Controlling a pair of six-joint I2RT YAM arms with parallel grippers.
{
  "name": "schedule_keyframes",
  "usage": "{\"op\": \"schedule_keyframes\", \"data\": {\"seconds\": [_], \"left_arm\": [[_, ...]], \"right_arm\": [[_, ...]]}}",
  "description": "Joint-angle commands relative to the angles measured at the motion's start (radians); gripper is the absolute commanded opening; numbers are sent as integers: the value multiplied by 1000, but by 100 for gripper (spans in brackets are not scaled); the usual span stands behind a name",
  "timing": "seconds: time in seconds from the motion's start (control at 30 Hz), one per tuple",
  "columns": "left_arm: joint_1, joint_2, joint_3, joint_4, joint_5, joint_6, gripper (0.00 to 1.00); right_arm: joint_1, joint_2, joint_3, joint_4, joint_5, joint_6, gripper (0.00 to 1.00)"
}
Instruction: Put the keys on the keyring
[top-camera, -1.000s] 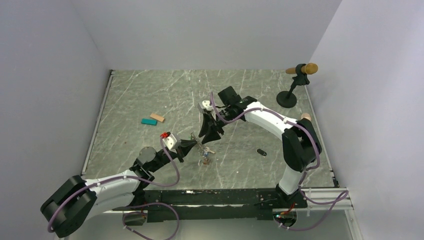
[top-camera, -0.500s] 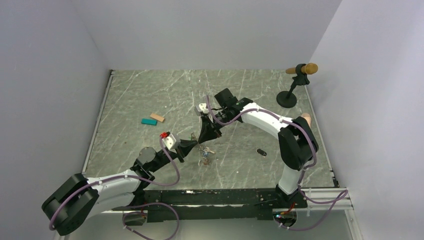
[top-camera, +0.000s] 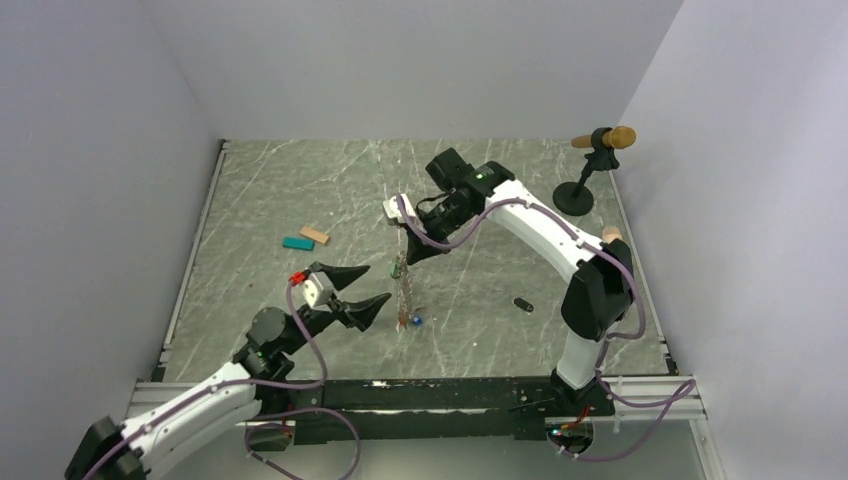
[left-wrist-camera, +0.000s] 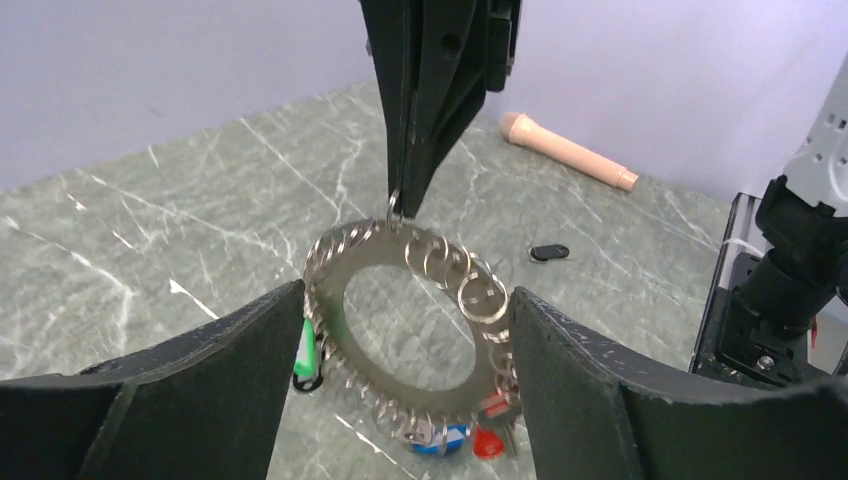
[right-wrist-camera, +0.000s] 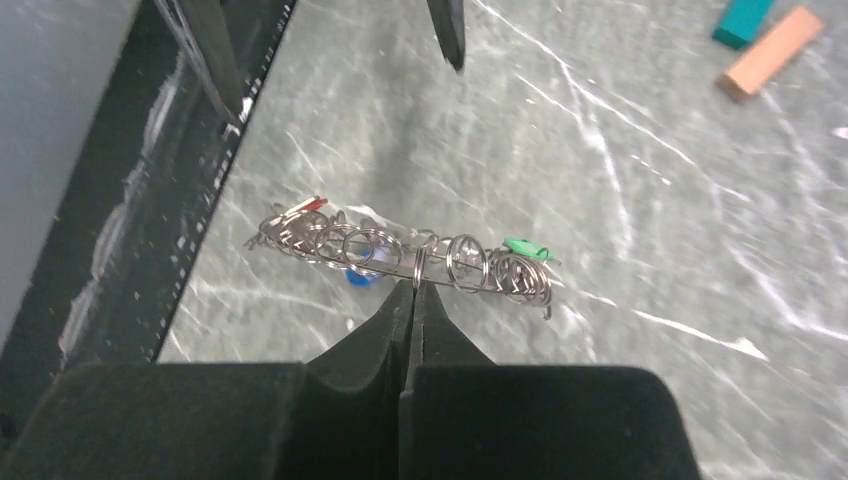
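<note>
Our left gripper (top-camera: 378, 283) is spread wide, holding nothing, prob. ready to steady the keyring (top-camera: 404, 292) hanging upright just beside it. Green, blue & red keys (left-wrist-camera: 305, 350) dangle off it already. Right gripper (top-camera: 402, 260) is pinched together on its top edge; a black key (top-camera: 523, 304) lies well apart on the table (top-camera: 300, 190).

Overhead, two wrist close-ups on keyring (left-wrist-camera: 327, 305)
</note>
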Motion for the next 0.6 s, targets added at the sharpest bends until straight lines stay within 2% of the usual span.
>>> {"op": "schedule_keyframes", "data": {"seconds": [0.0,0.1,0.17,0.23,0.37,0.57], "left_arm": [[1,-191,67,-308,0,49,80],[0,-245,106,-397,45,109,81],[-1,-223,114,-347,108,149,78],[-1,-173,140,-300,162,203,76],[-13,-32,222,-287,210,265,72],[-63,125,254,-157,215,277,60]], "right_arm": [[34,-26,146,-306,227,-170,0],[102,-90,100,-282,398,-190,0],[165,-126,82,-277,524,-217,0],[200,-146,91,-287,586,-231,0],[241,-153,144,-333,639,-236,0],[257,-169,154,-315,633,-197,0]]}}
